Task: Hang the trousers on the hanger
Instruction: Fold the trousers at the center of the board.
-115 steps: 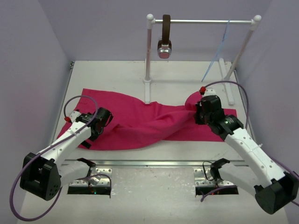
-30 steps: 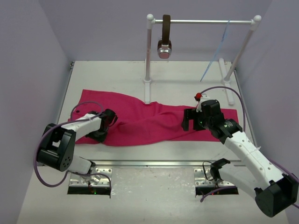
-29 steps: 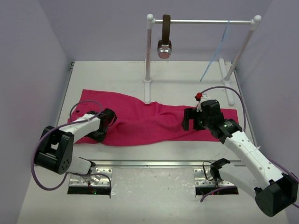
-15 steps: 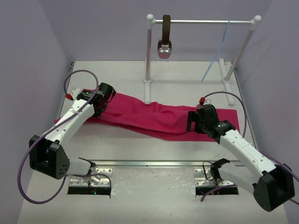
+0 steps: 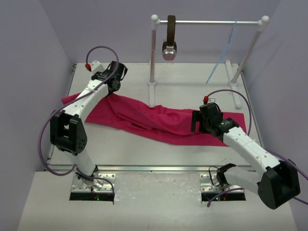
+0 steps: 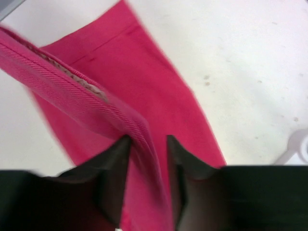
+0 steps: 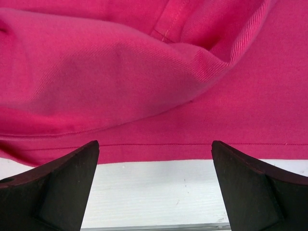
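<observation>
Left pincer point(image 5: 114, 79) point(image 6: 147, 139): far out over the back left of the counter point(image 5: 192, 82), arm stretched long.
- The fingers point(image 6: 113, 163) are closed to a narrow gap on a ribbed, stitched edge of the trousers point(image 5: 154, 122) point(image 6: 144, 82).
- That edge runs up as a raised ridge into the gap. The rest of the cloth drops away beneath the pincer onto the counter.

Right pincer point(image 5: 197, 122) point(image 7: 154, 144): low over the right part of the trousers point(image 7: 120, 72).
- It is spread wide, one finger point(image 7: 57, 187) at each side of the wrist view, with nothing between them.
- Folded magenta cloth lies straight ahead of it. A seamed hem and a strip of bare counter lie just under the fingertips.

Trousers: a long rumpled band across the counter, from the left pincer's grip to under and past the right pincer.

Hanger point(image 5: 224, 55): pale blue, hanging tilted from the right end of the rail point(image 5: 207, 21). It is beyond the right pincer, well apart from it and from the trousers.

Brown strap point(image 5: 169, 41): round metal end, on the same rail nearer its left post, between the two pincers and further back.
</observation>
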